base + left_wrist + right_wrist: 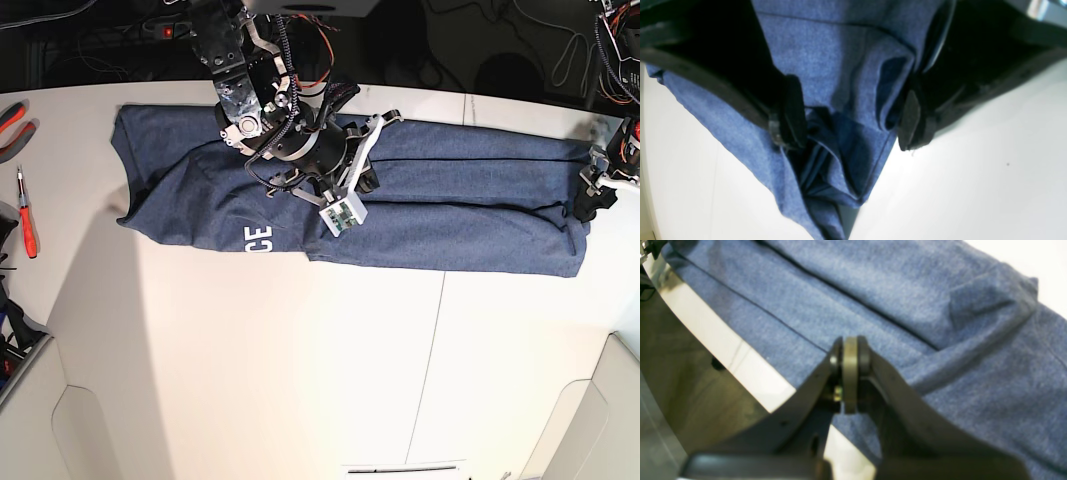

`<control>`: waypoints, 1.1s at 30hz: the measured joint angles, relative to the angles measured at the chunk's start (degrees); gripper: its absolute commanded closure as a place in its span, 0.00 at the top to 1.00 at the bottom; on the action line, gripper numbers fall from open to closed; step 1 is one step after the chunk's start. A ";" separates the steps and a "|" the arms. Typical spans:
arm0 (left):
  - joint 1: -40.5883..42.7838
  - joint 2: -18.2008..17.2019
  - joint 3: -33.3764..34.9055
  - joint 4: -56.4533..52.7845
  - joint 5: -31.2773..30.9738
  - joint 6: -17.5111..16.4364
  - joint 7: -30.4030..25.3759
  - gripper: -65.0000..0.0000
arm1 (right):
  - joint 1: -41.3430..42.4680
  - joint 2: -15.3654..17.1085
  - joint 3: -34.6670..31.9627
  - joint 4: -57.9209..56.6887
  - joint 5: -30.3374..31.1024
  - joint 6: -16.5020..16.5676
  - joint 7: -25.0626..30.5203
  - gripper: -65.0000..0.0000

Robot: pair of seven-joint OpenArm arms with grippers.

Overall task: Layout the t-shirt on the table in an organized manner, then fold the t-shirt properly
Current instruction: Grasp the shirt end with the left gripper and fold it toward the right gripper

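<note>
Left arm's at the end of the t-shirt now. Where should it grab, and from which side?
Grip the bunched hem corner of the t-shirt, which sits between the open left gripper fingers. Come straight down from above: the folds stand proud of the table there, so several layers pinch together, while the rest lies flat.

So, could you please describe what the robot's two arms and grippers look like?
The right arm is black and metallic, with loose red, black and white cables and a small white camera module. The right gripper has dark curved fingers with pale pads. The left gripper has black fingers with dark pads.
</note>
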 measured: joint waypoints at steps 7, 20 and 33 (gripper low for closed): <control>0.02 0.00 0.00 0.31 -3.80 0.00 3.85 0.71 | 0.00 0.00 0.00 0.00 0.00 0.00 0.00 0.00; 0.07 1.60 0.55 5.46 -4.35 0.02 9.40 0.71 | 0.00 0.00 0.00 0.00 0.00 0.00 0.00 0.00; 0.17 2.08 0.55 5.46 -7.39 0.02 4.81 0.00 | 0.00 0.00 0.00 0.00 0.00 0.00 0.00 0.00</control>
